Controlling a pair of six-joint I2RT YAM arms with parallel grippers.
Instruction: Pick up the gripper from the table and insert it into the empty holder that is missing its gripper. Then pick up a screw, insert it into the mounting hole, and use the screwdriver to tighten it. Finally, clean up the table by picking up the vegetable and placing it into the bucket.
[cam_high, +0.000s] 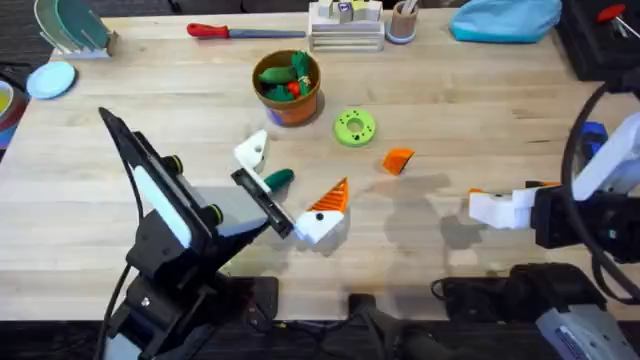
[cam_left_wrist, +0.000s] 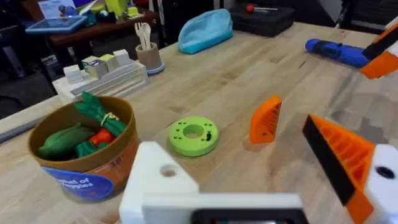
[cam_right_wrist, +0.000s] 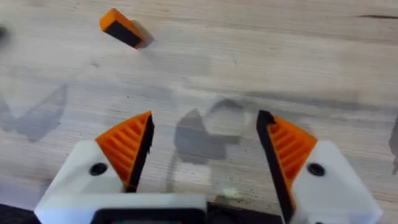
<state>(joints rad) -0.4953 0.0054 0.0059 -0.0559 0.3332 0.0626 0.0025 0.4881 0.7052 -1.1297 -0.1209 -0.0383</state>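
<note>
The right tool (cam_right_wrist: 202, 155) has its fingers apart and holds nothing. The orange wedge (cam_right_wrist: 122, 28) lies alone on the surface (cam_high: 480, 110), upper left in the right wrist view. I think picking it up comes next. The left tool (cam_left_wrist: 273, 180) has one pad missing. I count one wedge, one bucket (cam_high: 289, 85).

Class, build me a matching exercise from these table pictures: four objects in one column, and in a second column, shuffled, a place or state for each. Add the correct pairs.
Objects
1. orange wedge
2. toy cucumber
3. terracotta pot
4. red-handled screwdriver

Places or states
A. holds green and red toy vegetables
B. lies along the table's far edge
C. lies loose on bare wood, beside the green disc
D. lies close by the left arm's white finger blocks

Pairs: 1-C, 2-D, 3-A, 4-B
</note>
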